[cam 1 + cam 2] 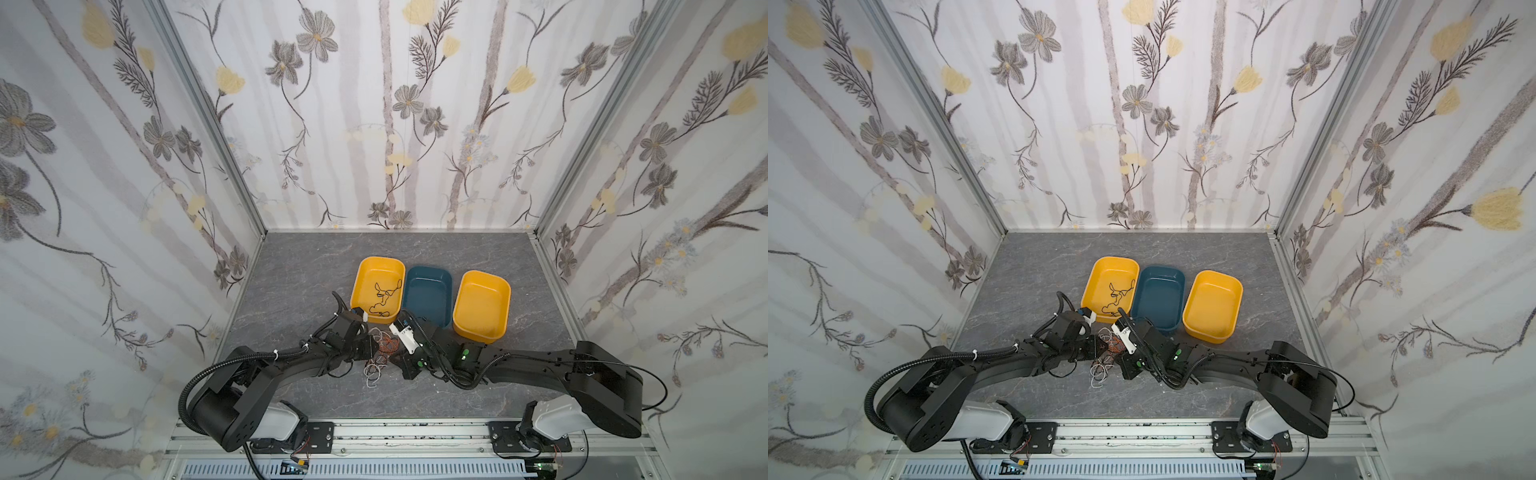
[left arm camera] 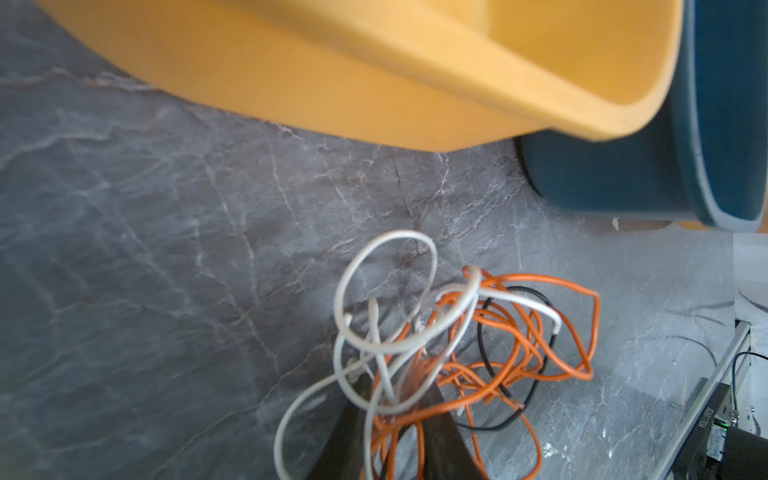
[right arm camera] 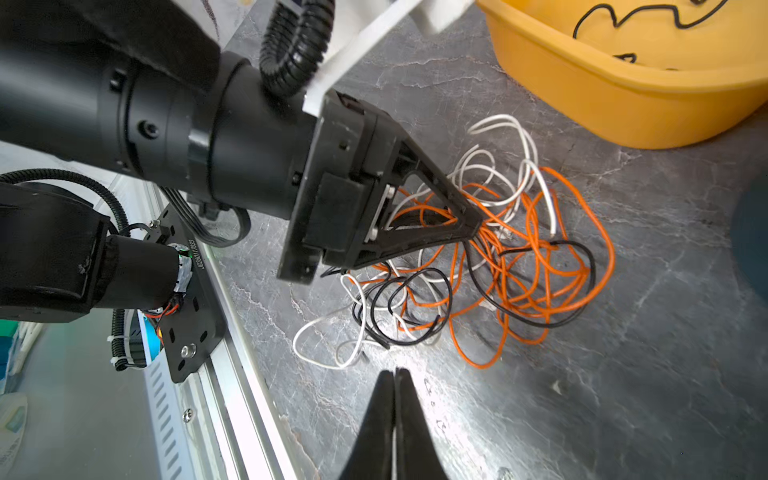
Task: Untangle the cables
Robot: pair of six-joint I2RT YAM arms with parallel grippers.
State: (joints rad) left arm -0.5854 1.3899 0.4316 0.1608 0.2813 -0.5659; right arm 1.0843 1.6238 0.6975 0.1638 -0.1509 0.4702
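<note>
Our left claw [image 3: 473, 227] is part open among the cables [image 3: 540, 266]; a yellow tray [image 3: 602, 104] stands just beside. Our right claw [image 3: 395, 372] is closed, empty

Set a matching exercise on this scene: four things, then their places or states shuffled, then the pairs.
1. yellow plastic tub on the left arm's side
2. dark blue plastic tub
3. left hand
4. right hand

a. shut, nothing seen between its fingers
b. holds one thin black cable
c. middle of the three-tub row
d. part open in the tangle of orange, white and black cables

Pairs: 1-b, 2-c, 3-d, 4-a
</note>
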